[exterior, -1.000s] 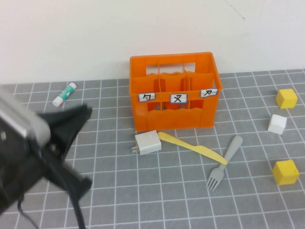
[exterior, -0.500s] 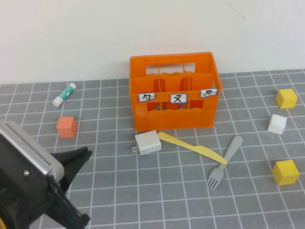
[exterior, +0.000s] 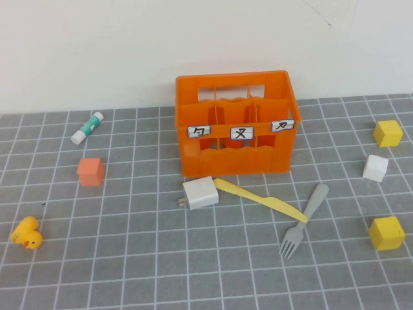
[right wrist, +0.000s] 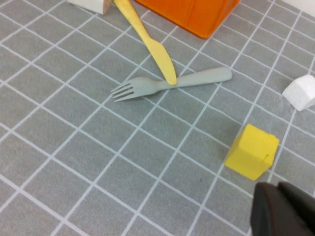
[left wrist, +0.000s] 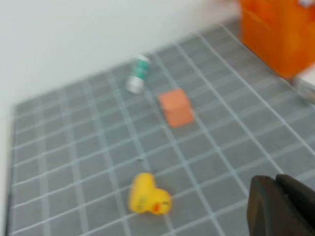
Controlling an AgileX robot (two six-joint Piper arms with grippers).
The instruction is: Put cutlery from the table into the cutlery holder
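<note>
The orange cutlery holder (exterior: 235, 123) stands at the back middle of the gridded table (exterior: 161, 258). In front of it lies the pale-yellow knife (exterior: 261, 199), one end by the white charger block (exterior: 201, 193), its tip resting on the grey fork's (exterior: 306, 216) handle. Both also show in the right wrist view, knife (right wrist: 147, 39) over fork (right wrist: 172, 84). Neither arm shows in the high view. My right gripper (right wrist: 275, 188) is shut and empty, near a yellow cube (right wrist: 252, 151). My left gripper (left wrist: 273, 181) is shut and empty, near a yellow duck (left wrist: 147, 195).
On the left lie a small orange cube (exterior: 90, 171), a yellow duck (exterior: 26, 234) and a glue stick (exterior: 87, 127). On the right are two yellow cubes (exterior: 388, 133) (exterior: 386, 232) and a white cube (exterior: 375, 167).
My left arm has drawn back out of the high view at the lower left, uncovering the orange cube and the duck. The cutlery and crate have not moved.
</note>
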